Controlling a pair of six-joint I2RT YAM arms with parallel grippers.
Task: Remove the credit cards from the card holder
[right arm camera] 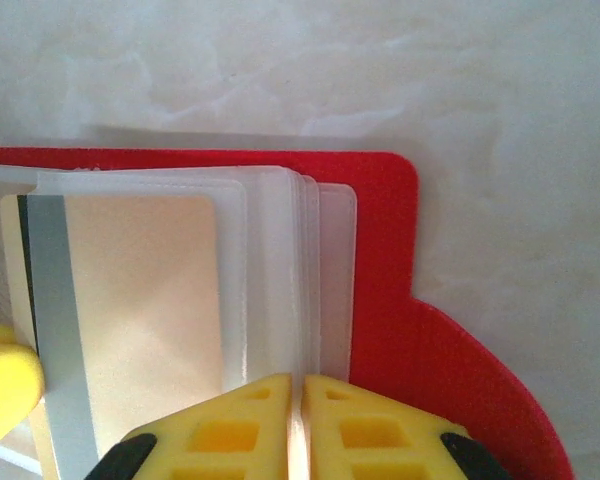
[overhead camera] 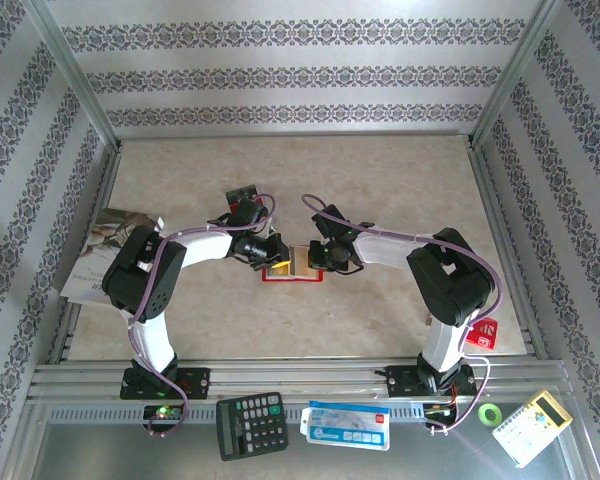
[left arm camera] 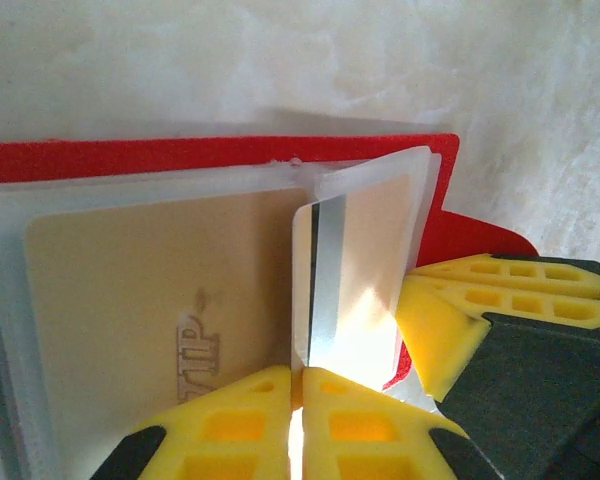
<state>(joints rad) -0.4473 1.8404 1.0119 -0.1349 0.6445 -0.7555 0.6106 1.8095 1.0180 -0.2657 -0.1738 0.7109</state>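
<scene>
The red card holder lies open on the table between both arms. In the left wrist view its red cover holds pale pockets, with a tan "VIP" card in one. A second tan credit card with a silver stripe stands partly out of its pocket, and my left gripper is shut on its edge. My right gripper is shut on the stack of clear pockets beside the red cover. The striped card sticks out leftward there. In the top view the grippers face each other over the holder.
A magazine lies at the left table edge and a small dark item sits behind the left arm. A red box sits by the right base. On the front shelf are a calculator, a blue-and-white packet and a green ring.
</scene>
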